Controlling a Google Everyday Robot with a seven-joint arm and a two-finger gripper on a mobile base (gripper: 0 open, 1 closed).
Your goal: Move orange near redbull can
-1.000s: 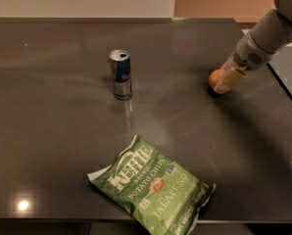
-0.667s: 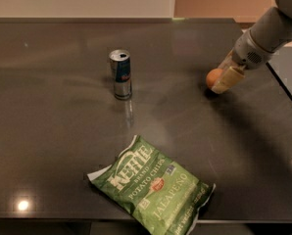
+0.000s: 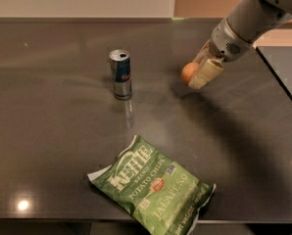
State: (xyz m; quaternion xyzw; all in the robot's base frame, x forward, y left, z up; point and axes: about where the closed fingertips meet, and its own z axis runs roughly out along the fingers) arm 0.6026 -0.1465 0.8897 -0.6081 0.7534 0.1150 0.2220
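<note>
Nearest the camera, at the 6 o'clock edge of the dark table [image 3: 48, 131], a green chip bag [image 3: 151, 190] lies flat, clear of everything else. Farther back, at about 11 o'clock from the bag, the blue and silver can [image 3: 120, 74] stands upright. At the can's 3 o'clock, apart from it with bare table between, is the orange [image 3: 187, 72], pinched in the gripper [image 3: 196, 74]. The fingers are closed down to the fruit's width, with one pale finger on its near right side and the other mostly hidden behind it. A shadow under the fruit suggests it is held just off the table, though I cannot be sure. The arm [image 3: 244, 23] reaches in from 1 o'clock. The main risk, as I judge it, is the can: it is tall and slim, so if the hand keeps travelling toward 9 o'clock without stopping short, a finger or the fruit could knock it over and send it rolling. The orange is round and smooth, so a light pinch could let it slip out, and if it is released above the table rather than on it, it could roll off, away from the can or into it. Compared with a second ago, the gripper and the orange have moved from the right side of the table toward 9 o'clock, closing much of the gap, while the can and the bag have not moved.
</note>
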